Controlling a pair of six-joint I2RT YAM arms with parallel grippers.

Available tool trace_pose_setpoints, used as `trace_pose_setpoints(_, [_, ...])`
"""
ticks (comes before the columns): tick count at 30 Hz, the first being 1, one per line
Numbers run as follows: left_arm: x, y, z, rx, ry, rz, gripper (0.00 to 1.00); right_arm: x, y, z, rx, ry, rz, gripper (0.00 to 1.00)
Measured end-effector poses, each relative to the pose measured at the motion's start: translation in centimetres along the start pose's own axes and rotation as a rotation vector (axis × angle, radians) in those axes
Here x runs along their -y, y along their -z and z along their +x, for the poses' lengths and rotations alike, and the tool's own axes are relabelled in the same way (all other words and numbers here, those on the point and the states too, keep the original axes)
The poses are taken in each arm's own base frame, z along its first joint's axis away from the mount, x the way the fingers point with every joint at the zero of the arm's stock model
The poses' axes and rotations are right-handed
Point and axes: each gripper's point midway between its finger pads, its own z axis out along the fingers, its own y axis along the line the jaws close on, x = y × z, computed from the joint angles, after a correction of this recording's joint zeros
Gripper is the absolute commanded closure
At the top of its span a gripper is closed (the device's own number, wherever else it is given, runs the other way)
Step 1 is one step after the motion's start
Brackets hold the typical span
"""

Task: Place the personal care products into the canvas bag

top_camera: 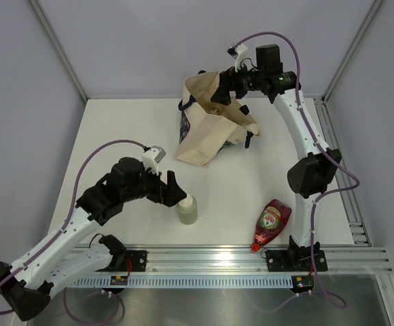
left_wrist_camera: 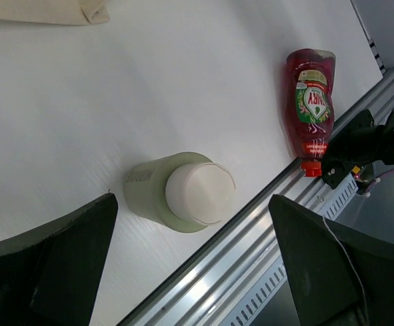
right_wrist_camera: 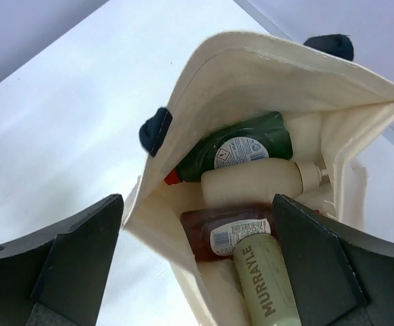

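**Four bottles bagged, two left on the table**

Right gripper (right_wrist_camera: 197,231) hangs wide and empty over the far canvas bag (top_camera: 207,132), which holds the dark-green bottle (right_wrist_camera: 241,146), beige pump bottle (right_wrist_camera: 258,182), bagged red bottle (right_wrist_camera: 227,231) and bagged sage bottle (right_wrist_camera: 268,282); left gripper (top_camera: 174,190), jaws wide, flanks the upright sage bottle (top_camera: 188,210) without touching; loose red bottle (top_camera: 270,223) lies near right.

The canvas bag (top_camera: 207,136) sits far and central on the table (top_camera: 129,136) with four bottles (right_wrist_camera: 251,180) inside, a cylinder bottle (top_camera: 188,210) stands nearer, and a flat bottle (top_camera: 270,223) lies near right.

White tabletop (top_camera: 129,119), alu rail (top_camera: 210,257) along near edge, grey walls (top_camera: 149,47) behind.
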Motion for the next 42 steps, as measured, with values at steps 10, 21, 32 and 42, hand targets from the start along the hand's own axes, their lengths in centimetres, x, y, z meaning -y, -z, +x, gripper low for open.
trace_pose_setpoints(10, [1.5, 0.8, 2.6, -0.095, -0.067, -0.021, 0.01, 1.6, 6.8, 7.2, -0.086, -0.143, -0.045, 0.01])
trace_pose_setpoints(21, [1.9, -3.5, 4.3, -0.247, -0.168, -0.177, 0.01, -4.2, 11.5, 14.1, -0.148, -0.212, -0.108, 0.0])
trace_pose_setpoints(32, [-0.8, -5.5, 6.3, -0.252, -0.213, -0.283, 0.01, -4.6, 12.0, 15.0, -0.136, -0.226, -0.111, 0.0])
trace_pose_setpoints(42, [-1.9, -7.7, 6.8, -0.259, -0.257, -0.322, 0.39, -4.6, 11.9, 15.3, -0.132, -0.235, -0.109, 0.0])
